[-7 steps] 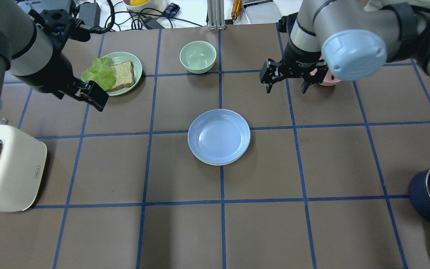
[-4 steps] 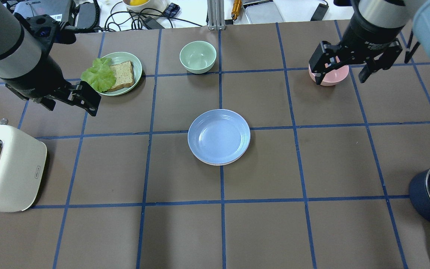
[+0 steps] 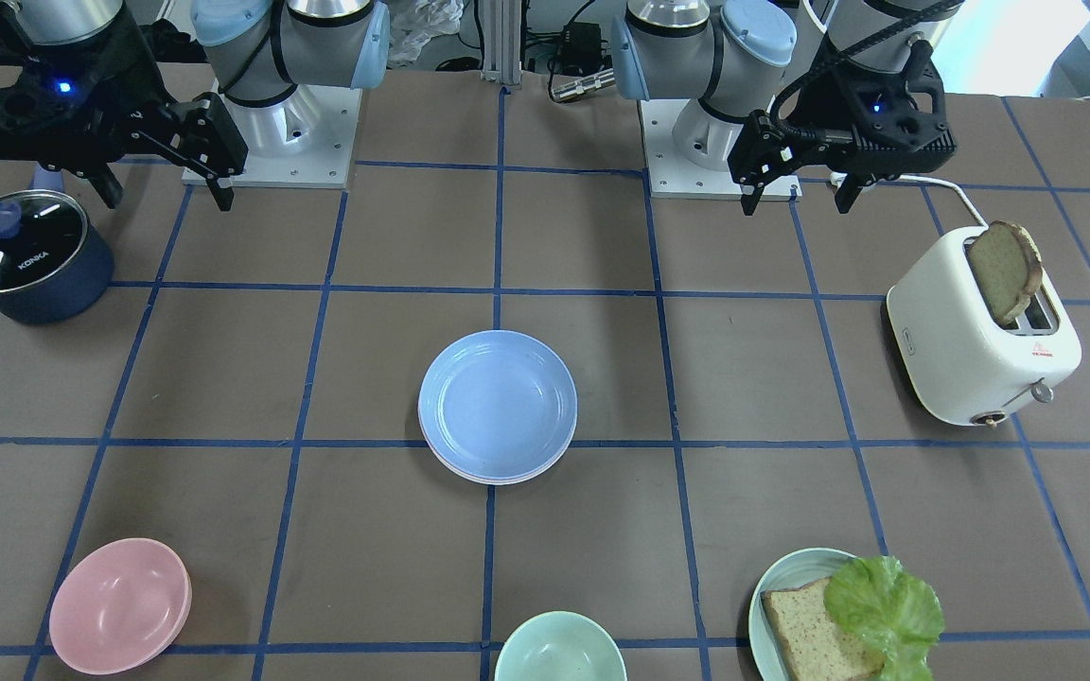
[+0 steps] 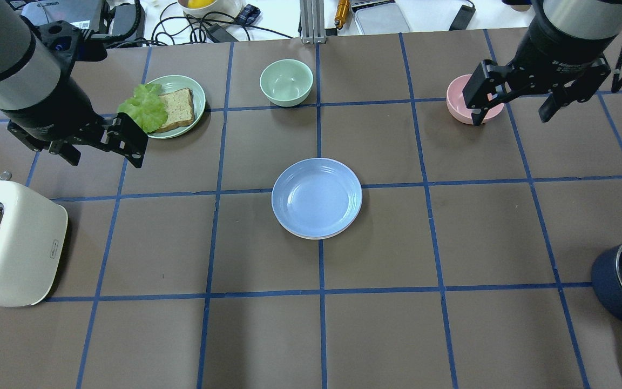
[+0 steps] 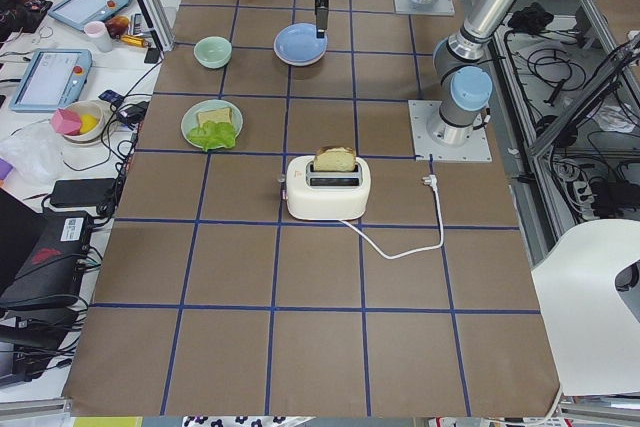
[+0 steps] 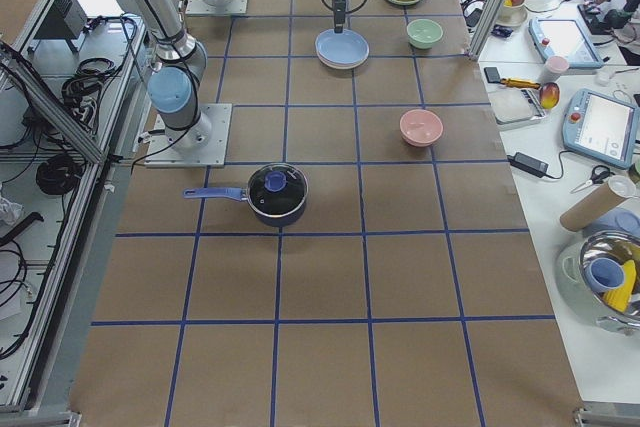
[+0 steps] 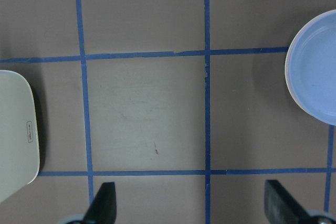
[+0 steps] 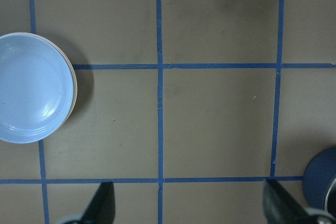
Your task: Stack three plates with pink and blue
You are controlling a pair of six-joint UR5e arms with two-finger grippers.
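Right gripper [image 4: 511,119] farther out, lower plates [image 4: 319,237] half-hidden.

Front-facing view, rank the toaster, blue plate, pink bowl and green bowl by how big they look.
1. toaster
2. blue plate
3. pink bowl and green bowl look about alike; the frame edge cuts off the green one, so I won't rank them.
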